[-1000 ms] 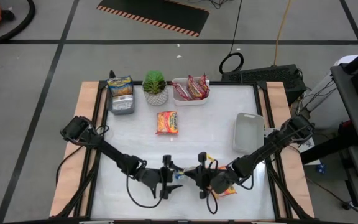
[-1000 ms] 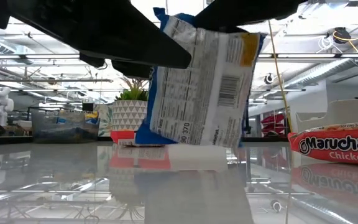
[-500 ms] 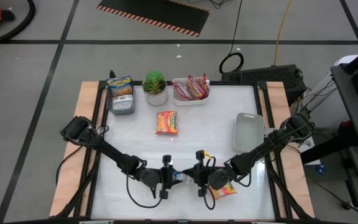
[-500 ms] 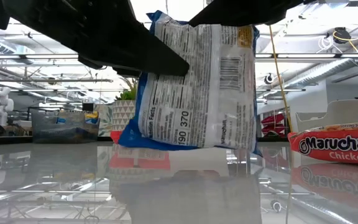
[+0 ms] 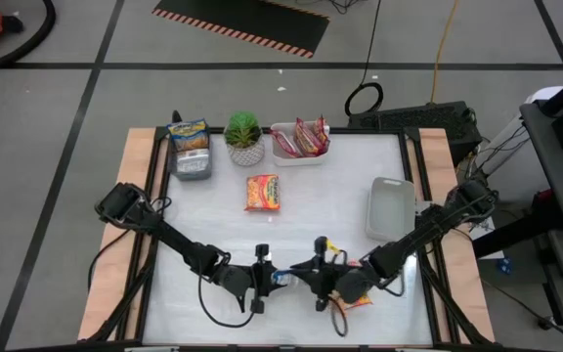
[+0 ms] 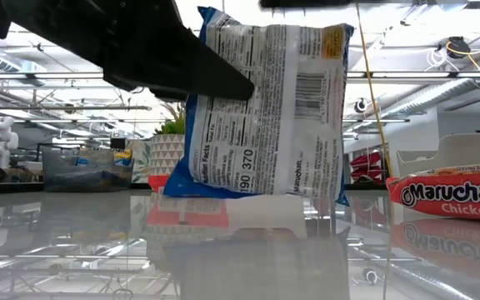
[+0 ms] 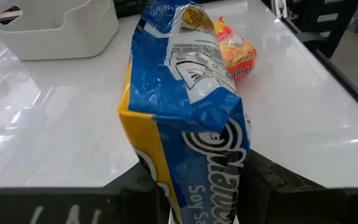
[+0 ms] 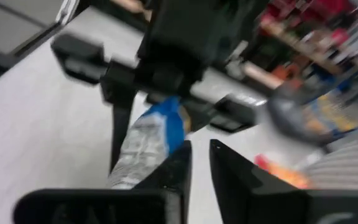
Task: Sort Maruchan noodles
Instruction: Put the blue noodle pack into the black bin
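A blue-trimmed noodle packet is held upright above the table's near middle, clamped between the fingers of the left gripper. The right gripper is seen just beside it, fingers slightly parted, gripping nothing.

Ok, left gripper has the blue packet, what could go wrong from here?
1. The left gripper pinches the blue packet near one edge, off the table; the wrapper may slip or swing in transit.
2. The right gripper, slightly open, sits close beside the packet and could snag it or bump the left arm.
3. An orange packet lies under the right arm and could get swept.
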### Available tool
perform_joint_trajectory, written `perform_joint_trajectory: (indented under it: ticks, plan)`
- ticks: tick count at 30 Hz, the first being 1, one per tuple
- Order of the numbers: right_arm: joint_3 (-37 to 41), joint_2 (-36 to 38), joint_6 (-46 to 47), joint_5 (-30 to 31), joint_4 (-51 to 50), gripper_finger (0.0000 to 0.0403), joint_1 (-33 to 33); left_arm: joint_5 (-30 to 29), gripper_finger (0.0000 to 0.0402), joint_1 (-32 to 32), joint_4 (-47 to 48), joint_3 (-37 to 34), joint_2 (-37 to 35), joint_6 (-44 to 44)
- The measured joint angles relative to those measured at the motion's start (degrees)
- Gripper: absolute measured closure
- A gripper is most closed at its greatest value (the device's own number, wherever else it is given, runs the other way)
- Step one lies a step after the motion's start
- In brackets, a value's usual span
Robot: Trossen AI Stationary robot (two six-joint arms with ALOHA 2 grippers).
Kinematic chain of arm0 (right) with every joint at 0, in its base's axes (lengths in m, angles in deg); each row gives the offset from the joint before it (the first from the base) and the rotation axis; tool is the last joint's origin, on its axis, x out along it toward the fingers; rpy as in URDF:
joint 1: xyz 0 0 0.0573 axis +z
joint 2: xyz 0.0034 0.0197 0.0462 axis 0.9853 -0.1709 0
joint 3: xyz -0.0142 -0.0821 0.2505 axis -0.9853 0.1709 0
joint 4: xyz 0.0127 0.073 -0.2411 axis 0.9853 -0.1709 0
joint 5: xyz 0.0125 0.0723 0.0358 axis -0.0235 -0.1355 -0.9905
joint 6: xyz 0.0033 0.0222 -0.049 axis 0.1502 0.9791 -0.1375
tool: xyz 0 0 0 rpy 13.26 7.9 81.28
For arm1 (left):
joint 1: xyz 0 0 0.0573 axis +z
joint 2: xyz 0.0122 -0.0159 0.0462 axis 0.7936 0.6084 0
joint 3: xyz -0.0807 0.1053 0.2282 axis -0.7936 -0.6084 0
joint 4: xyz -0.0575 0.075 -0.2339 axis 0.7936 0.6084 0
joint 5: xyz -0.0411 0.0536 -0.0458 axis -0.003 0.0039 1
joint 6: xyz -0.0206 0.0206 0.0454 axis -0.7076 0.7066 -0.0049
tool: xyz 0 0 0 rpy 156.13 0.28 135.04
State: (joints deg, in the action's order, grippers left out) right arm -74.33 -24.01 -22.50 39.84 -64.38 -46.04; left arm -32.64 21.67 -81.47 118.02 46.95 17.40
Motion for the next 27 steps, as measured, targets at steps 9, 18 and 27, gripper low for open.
perform_joint_trajectory:
  ticks: [9, 18, 27]
  plan:
    - [0.0, 5.3, -16.2, 14.8, 3.0, 0.0240, 8.6, -4.3, 0.0269, 1.0, -7.2, 0.0, 0.0, -9.2]
    - [0.0, 1.8, -43.4, 33.9, 13.7, 0.0145, 13.0, -5.2, 0.0269, 8.0, -9.2, 0.0, -9.6, -26.6]
    - [0.0, -1.3, -53.0, 39.5, 15.5, 0.0077, 13.5, -5.0, 0.0268, 12.0, -9.9, 0.0, -18.3, -26.0]
